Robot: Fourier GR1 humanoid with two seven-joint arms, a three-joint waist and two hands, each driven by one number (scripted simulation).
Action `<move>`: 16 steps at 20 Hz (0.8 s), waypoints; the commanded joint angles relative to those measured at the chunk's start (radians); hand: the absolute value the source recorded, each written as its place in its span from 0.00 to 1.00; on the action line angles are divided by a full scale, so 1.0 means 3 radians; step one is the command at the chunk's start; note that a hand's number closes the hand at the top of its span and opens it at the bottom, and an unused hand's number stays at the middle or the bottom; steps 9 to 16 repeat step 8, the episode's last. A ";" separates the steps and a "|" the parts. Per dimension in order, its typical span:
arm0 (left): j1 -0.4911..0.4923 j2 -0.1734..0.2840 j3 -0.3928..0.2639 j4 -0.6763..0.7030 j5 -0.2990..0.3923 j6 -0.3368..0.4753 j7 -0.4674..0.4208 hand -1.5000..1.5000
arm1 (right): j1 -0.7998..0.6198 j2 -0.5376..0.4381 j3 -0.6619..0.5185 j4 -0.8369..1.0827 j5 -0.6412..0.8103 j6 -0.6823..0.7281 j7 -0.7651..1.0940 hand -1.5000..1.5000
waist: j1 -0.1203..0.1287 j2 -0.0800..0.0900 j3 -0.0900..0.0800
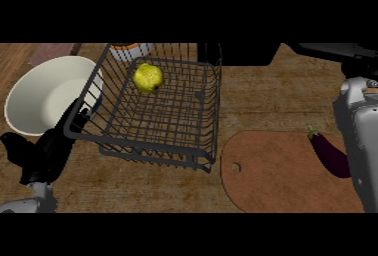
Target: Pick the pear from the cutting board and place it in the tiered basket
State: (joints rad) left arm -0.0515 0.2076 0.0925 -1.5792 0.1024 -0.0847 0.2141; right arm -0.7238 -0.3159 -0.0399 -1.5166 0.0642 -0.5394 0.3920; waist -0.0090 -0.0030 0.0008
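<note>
The yellow pear lies inside the black wire tiered basket, near its far left side. The round brown cutting board at the lower right has no pear on it. My right hand shows at the top right, beyond its grey forearm. Its fingers stretch out to the left, it holds nothing, and it is well apart from the basket. My left hand rests open at the lower left with its fingertips up beside the basket's left rim.
A purple eggplant lies on the cutting board's right edge, next to my right forearm. A large white bowl stands left of the basket. A white and orange container sits behind the basket. The counter is brown wood.
</note>
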 commanded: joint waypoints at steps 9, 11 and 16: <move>-0.0126 -0.0131 -0.0056 0.0242 -0.0191 0.0093 -0.0124 0.50 | 0.0627 -0.0703 -0.0918 -0.0115 -0.0769 0.0988 -0.0404 0.00 | 0.0014 0.0012 -0.0002; -0.0126 -0.0131 -0.0056 0.0242 -0.0191 0.0093 -0.0124 0.50 | 0.0627 -0.0703 -0.0918 -0.0115 -0.0769 0.0988 -0.0404 0.00 | 0.0014 0.0012 -0.0002; -0.0126 -0.0131 -0.0056 0.0242 -0.0191 0.0093 -0.0124 0.50 | 0.0627 -0.0703 -0.0918 -0.0115 -0.0769 0.0988 -0.0404 0.00 | 0.0014 0.0012 -0.0002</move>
